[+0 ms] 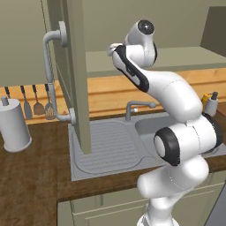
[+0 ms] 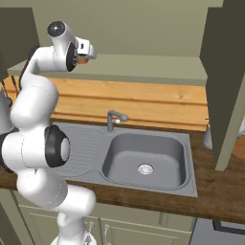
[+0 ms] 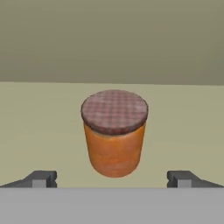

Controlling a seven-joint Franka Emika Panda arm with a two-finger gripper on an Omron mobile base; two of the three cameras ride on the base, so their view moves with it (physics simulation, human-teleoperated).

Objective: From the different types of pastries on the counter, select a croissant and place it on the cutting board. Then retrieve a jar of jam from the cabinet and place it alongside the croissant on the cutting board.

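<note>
Gripper (image 3: 112, 179) spread wide, empty, before the jar of jam (image 3: 114, 133) upright on seemingly the olive cabinet shelf (image 3: 39, 131).

The white arm (image 1: 176, 101) is rising from the base, bending at the elbow and reaching up and forward. The gripper (image 3: 113, 178) is standing wide open, apparently level, fingertips (image 3: 41, 178) well apart.

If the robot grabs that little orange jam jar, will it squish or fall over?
Probably no squishing: the jar of jam looks like a stiff, straight-walled cylinder. It stands short and wide on the shelf, so tipping seems unlikely. Its smooth sides might be a bit slippery for the open pincer.
</note>
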